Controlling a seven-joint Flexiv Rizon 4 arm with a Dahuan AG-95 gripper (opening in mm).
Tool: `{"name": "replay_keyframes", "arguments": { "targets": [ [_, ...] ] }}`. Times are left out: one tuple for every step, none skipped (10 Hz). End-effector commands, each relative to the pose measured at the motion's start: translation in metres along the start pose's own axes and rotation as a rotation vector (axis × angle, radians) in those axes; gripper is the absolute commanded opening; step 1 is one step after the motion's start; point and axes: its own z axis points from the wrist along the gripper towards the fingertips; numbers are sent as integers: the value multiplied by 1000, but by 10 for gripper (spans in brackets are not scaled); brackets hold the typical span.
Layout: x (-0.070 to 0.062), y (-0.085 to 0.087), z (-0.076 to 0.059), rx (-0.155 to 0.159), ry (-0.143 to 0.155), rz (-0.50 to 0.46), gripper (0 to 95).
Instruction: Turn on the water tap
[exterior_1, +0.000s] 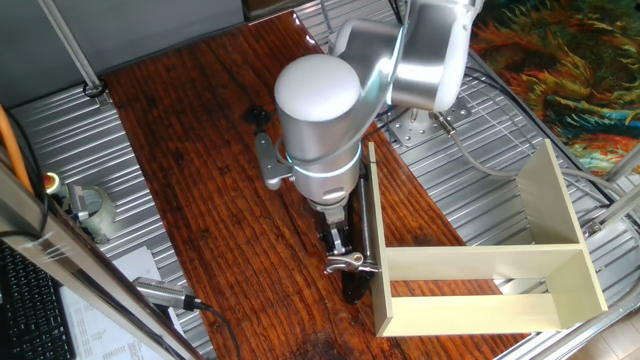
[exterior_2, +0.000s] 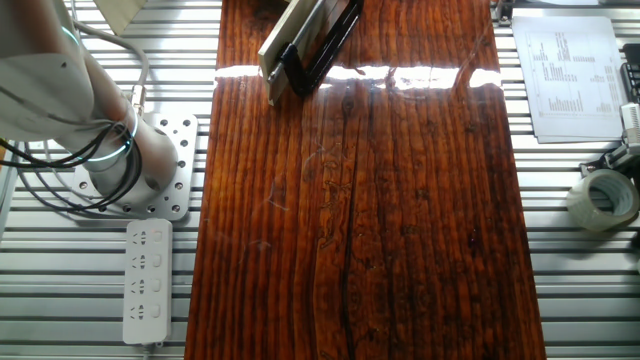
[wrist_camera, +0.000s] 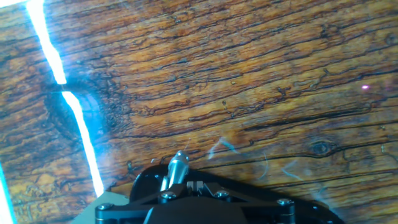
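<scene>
The water tap (exterior_1: 366, 215) is lying along the wooden tabletop (exterior_1: 200, 170), pressed against the side wall of the cream open-sided box (exterior_1: 560, 215). Its small silver lever handle (exterior_1: 347, 263) is sticking out sideways at the near end, just beside the box's front corner. In the other fixed view the tap's dark tube (exterior_2: 322, 45) is showing at the top edge of the board, next to the box wall. In the hand view only a chrome tip (wrist_camera: 178, 163) is peeking up over the black hardware at the bottom edge.

The gripper (exterior_1: 336, 238) is hanging directly above the lever end, pointing down, with the arm's big rounded joint (exterior_1: 318, 110) covering most of it. Its fingers are drawn together, but whether they are touching the lever cannot be told.

A roll of tape (exterior_2: 603, 197) and a printed sheet (exterior_2: 570, 75) are sitting on the metal bench beside the board, and a white power strip (exterior_2: 146, 280) is lying on the opposite side.
</scene>
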Motion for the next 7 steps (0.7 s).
{"name": "replay_keyframes", "arguments": {
  "targets": [
    [1, 1, 5, 0, -4, 5, 0],
    [3, 2, 5, 3, -3, 11, 0],
    [4, 2, 4, 8, -6, 13, 0],
    [4, 2, 4, 9, -9, 13, 0],
    [4, 2, 4, 9, -11, 10, 0],
    [4, 3, 4, 8, -13, 8, 0],
    [2, 5, 3, 6, -17, 7, 0]
  ]
}}
